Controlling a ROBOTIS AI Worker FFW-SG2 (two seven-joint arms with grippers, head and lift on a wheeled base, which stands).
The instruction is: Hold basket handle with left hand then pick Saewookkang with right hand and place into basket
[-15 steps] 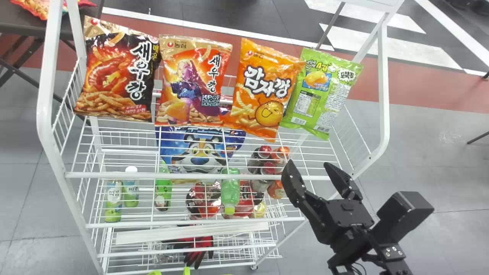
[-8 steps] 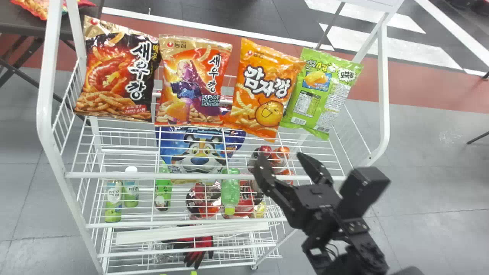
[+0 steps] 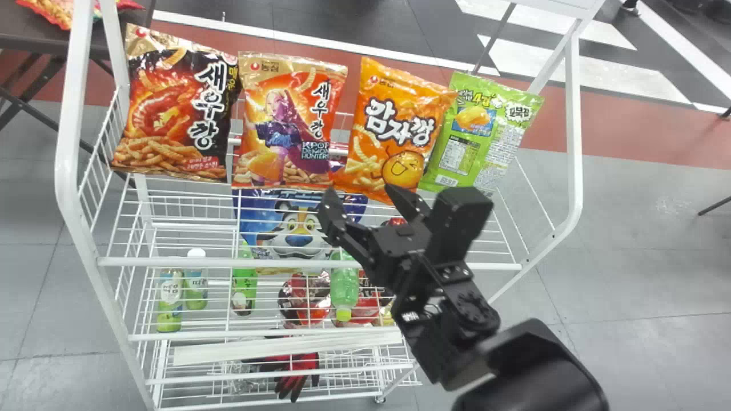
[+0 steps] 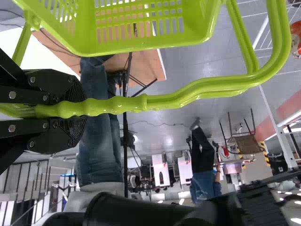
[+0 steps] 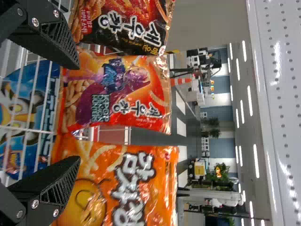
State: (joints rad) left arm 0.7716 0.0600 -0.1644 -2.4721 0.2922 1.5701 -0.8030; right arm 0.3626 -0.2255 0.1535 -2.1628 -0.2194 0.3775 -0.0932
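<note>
In the head view my right gripper (image 3: 362, 208) stands open over the rack's front, below the orange potato snack bag. The red-orange Saewookkang bag (image 3: 285, 123) stands upright on the top shelf, up and left of it; a black-and-red Saewookkang bag (image 3: 177, 108) stands beside that one. In the right wrist view my right gripper (image 5: 75, 113) has its fingers apart, facing the red-orange Saewookkang bag (image 5: 117, 92), with nothing between them. The left wrist view has my left gripper (image 4: 70, 110) shut on the green handle (image 4: 178, 99) of the basket (image 4: 141, 44).
The orange potato bag (image 3: 394, 131) and a green bag (image 3: 480, 137) stand to the right on the shelf. A white wire rack rail (image 3: 228, 262) runs across the front. Bottles, cans and a blue tiger bag (image 3: 297, 222) lie on the shelf below.
My right gripper has moved left and farther up in the head view, from the rack's right corner toward the middle bags, staying open. The bits of green at the bottom edge have left the view.
</note>
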